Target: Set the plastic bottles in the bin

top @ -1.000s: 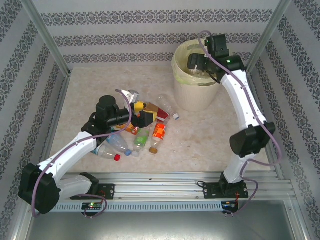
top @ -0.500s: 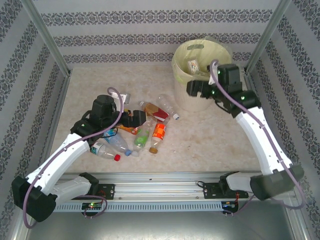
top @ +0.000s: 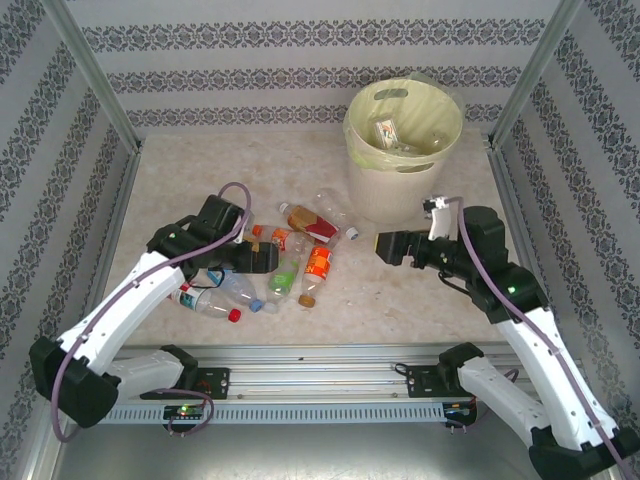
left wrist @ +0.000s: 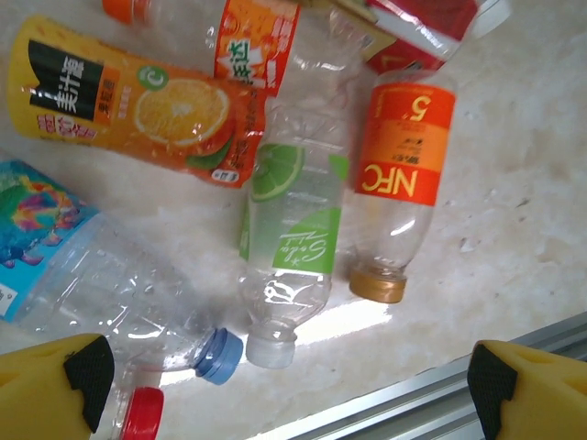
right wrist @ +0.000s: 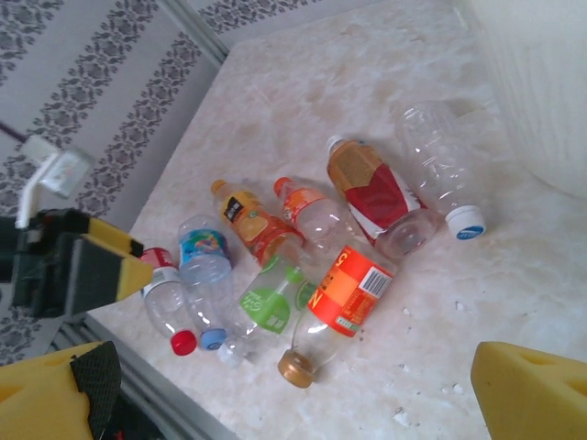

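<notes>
Now both arms reach empty toward the heap.
The left tool (top: pixel 262 258) hangs spread wide just over the plastic bottles (top: pixel 300 262) lying on the worktop (top: pixel 400 295), poised to pick one; it has pulled back a little across them. The right tool (top: pixel 388 246), equally wide and empty, faces them from the other side, having swung down out of the bin (top: pixel 390 195) now behind it.

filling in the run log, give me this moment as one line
left gripper: open, above bottle pile | right gripper: open, empty, near bin | bin: some bottles inside | status: pile not yet binned
</notes>
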You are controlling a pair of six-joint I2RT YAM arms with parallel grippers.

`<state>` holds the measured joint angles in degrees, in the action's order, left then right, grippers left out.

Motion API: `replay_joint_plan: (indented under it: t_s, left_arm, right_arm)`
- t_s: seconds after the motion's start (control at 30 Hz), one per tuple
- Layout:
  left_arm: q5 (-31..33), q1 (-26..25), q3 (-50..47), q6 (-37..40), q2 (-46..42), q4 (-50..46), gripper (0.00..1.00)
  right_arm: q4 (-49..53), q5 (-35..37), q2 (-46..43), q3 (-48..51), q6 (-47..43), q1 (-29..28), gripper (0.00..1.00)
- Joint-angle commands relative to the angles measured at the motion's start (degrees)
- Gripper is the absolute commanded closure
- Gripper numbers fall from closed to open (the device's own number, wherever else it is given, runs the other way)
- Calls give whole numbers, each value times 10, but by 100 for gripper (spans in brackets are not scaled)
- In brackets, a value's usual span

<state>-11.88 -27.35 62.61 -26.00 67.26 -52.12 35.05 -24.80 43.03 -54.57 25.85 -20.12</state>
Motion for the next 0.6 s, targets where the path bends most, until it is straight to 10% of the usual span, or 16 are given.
replay_joint_plan:
  t_s: [0.0, 0.57]
  left_arm:
    - [15, -13, 22, 12, 30, -45, 0]
    - [18, -60, 2, 4, 141, 59, 10]
  right_arm:
    - [10, -31, -17, 11, 7, -1, 2]
    - [24, -27, -25, 16, 14, -2, 2]
